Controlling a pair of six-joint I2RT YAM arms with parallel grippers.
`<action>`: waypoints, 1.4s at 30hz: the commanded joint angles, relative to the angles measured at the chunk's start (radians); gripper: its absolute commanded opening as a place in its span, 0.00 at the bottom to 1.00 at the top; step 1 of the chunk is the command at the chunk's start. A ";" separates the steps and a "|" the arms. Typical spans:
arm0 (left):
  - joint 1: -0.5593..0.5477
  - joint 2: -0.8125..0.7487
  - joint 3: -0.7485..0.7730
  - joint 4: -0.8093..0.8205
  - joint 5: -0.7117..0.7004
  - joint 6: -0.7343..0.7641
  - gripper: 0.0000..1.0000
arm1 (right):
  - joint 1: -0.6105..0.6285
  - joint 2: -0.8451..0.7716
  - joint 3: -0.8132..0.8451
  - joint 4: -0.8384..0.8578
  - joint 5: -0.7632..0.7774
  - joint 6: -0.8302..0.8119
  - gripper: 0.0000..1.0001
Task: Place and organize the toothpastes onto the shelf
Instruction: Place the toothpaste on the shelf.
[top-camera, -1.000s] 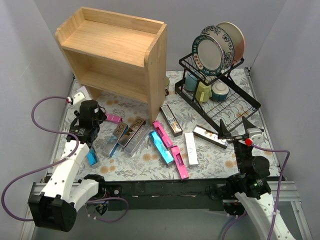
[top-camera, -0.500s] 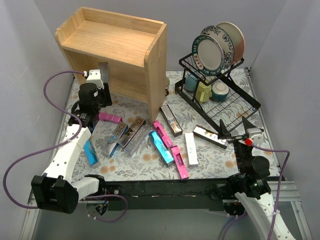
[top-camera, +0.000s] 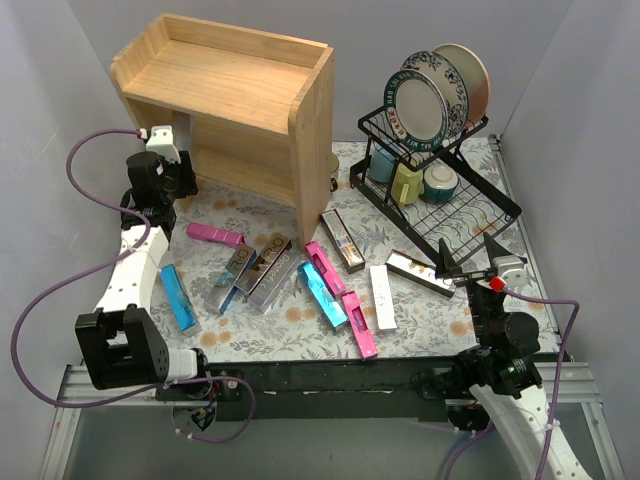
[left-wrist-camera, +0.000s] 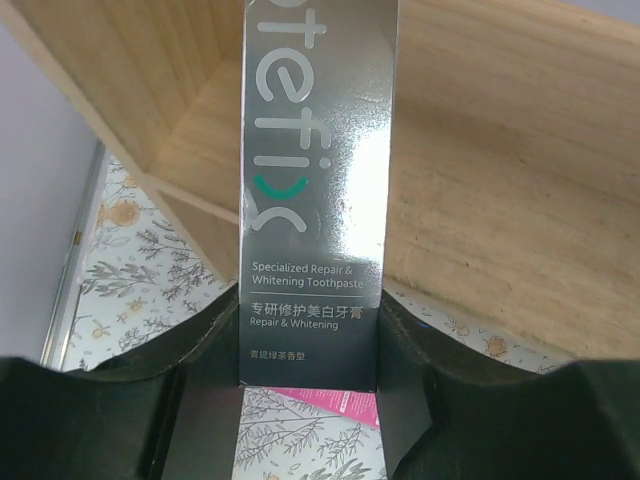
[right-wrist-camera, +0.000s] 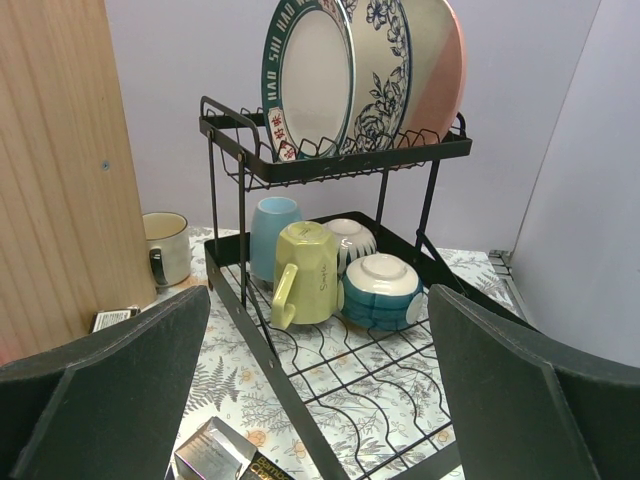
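My left gripper (top-camera: 178, 155) is at the left front of the wooden shelf (top-camera: 230, 85), level with its lower tier. It is shut on a silver toothpaste carton (left-wrist-camera: 315, 200), gripped at one end; the carton points up into the shelf (left-wrist-camera: 500, 150) opening. Several other toothpastes lie on the mat: a pink one (top-camera: 215, 234), a blue one (top-camera: 180, 298), two silver ones (top-camera: 256, 272), two more pink ones and a blue one together, a white one (top-camera: 381, 297) and a brown-gold one (top-camera: 342, 240). My right gripper (top-camera: 470, 258) hangs open at the near right with nothing in it.
A black wire dish rack (top-camera: 440, 190) with plates, cups and bowls stands at the back right. A cream mug (right-wrist-camera: 165, 248) sits between it and the shelf's side panel. Grey walls close in on the left, back and right.
My left arm has carried the silver carton back and up to the shelf's lower opening. The right arm has not moved.
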 joint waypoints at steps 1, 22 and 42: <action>0.019 0.041 0.073 0.081 0.065 0.019 0.43 | 0.006 -0.067 0.001 0.039 0.002 -0.012 0.99; 0.054 -0.080 0.021 0.001 -0.165 -0.442 0.98 | 0.004 -0.063 0.006 0.028 0.000 -0.012 0.99; 0.145 -0.071 -0.204 0.269 0.106 -1.192 0.98 | 0.006 -0.088 0.004 0.028 0.014 -0.014 0.99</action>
